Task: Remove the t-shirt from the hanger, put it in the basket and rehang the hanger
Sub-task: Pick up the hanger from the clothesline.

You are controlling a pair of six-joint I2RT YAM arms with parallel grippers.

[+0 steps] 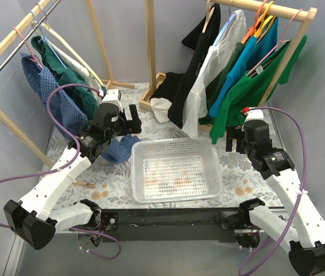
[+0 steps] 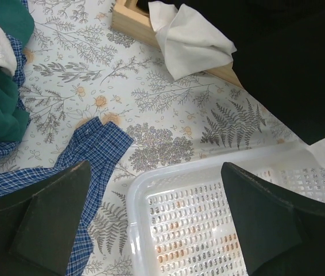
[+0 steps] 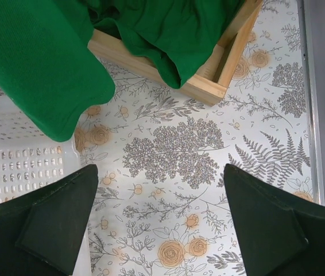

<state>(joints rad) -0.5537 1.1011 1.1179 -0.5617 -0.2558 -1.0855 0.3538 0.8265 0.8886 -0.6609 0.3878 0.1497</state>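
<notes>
on the floral tablecloth [image 1: 235, 172], a white basket [image 1: 177, 142]

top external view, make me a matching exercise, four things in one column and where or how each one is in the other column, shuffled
Column one
1. white basket
2. blue checked shirt
3. bright green top
4. left end effector

Column two
a. hanging at the right end of the right rack
b. open, over a corner of the basket
c. on the table, in the middle
d. hanging from the left rack

Pairs: 1-c, 2-d, 3-a, 4-b
</notes>
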